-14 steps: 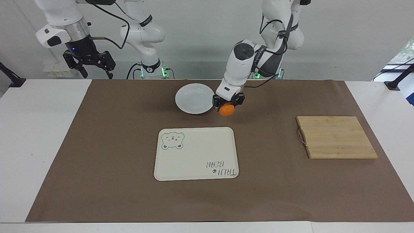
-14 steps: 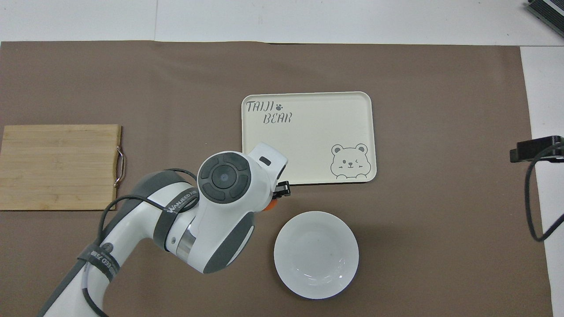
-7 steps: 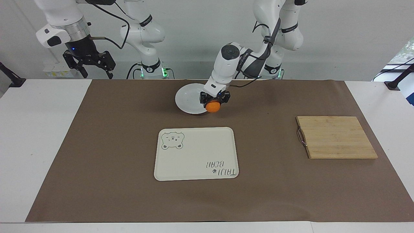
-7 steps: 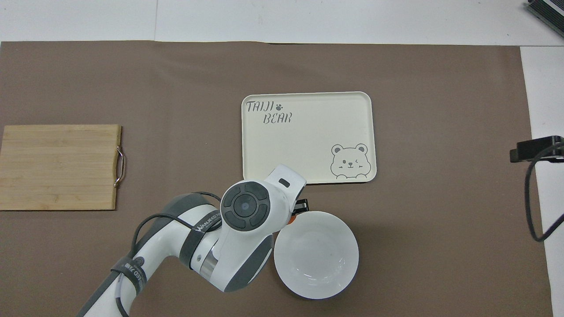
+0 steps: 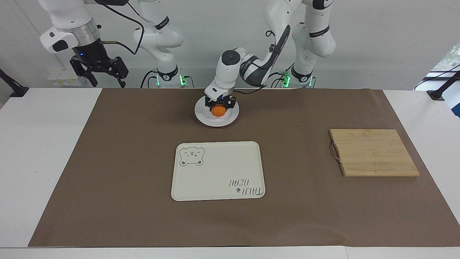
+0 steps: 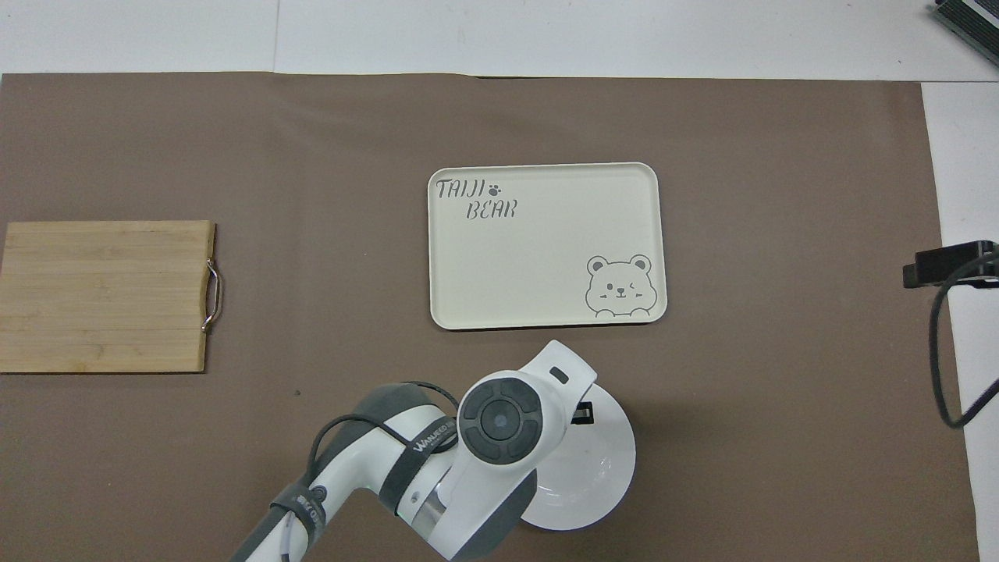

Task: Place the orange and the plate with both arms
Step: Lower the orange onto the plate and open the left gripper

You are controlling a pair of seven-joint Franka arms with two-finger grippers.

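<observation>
Orange gripped by left gripper, seemingly touching plate.

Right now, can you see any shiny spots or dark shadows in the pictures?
In the overhead view, the plate shows small bright glints on its glossy rim, and the left arm hides the orange. In the facing view, the orange sits in the left claw over the plate with soft shade beneath; the tray casts only a thin dark edge.
</observation>
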